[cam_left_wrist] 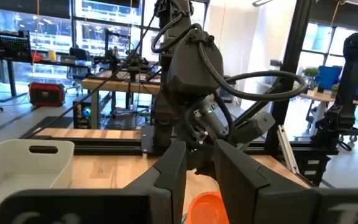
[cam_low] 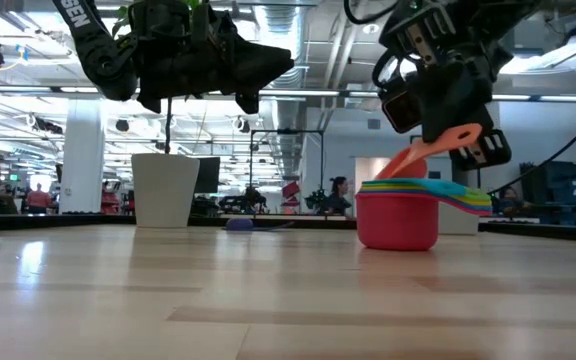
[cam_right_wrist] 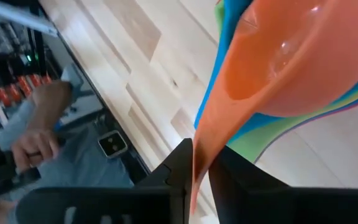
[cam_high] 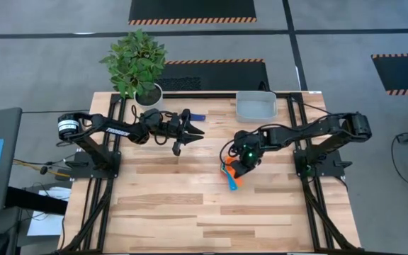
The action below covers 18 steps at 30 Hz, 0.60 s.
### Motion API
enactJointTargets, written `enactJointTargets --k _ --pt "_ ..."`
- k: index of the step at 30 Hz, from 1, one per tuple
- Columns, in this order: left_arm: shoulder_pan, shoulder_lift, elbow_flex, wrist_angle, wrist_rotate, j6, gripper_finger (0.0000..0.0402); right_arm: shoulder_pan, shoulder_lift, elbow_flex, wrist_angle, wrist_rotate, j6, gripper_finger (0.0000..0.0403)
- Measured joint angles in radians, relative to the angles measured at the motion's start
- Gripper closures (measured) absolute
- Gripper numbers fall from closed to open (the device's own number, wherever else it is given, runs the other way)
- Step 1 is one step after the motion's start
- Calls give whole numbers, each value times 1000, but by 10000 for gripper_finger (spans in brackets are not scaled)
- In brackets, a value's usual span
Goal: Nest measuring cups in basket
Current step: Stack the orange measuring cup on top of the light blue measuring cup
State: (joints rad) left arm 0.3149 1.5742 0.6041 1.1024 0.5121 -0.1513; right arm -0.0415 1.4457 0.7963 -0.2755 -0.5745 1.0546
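My right tool (cam_right_wrist: 199, 163) pinches the orange cup's handle (cam_right_wrist: 211, 134) narrowly above the nested stack (cam_low: 400, 215); left tool (cam_high: 188, 132) hovers part-open, a blue object on the tabletop nearby.

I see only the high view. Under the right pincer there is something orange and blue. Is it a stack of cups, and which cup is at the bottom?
Observer: Yes, a nested stack. The low view shows a red cup at its bottom, standing on the table.
Operator: Does the orange cup sit flat in the stack?
Observer: No. The orange cup is tilted, with its handle rising up to the right pincer.
Operator: Is anybody close to the table?
Observer: The right wrist view shows a person's hand beyond the table edge.
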Motion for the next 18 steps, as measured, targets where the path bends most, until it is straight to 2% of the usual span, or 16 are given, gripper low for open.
enactJointTargets --k 3,7,9,14,18 --pt "0 0 0 -13 0 1 329 17 0 0 30 27 59 322" --pt "0 0 0 -45 -1 34 329 56 -15 2 70 30 47 321" --pt "0 0 0 -48 -7 35 329 69 -14 0 20 33 42 321" --pt "0 0 0 -49 -13 34 329 73 -16 -1 -42 123 61 321" --pt "0 0 0 -50 -11 15 329 76 -16 -1 -35 138 78 321"
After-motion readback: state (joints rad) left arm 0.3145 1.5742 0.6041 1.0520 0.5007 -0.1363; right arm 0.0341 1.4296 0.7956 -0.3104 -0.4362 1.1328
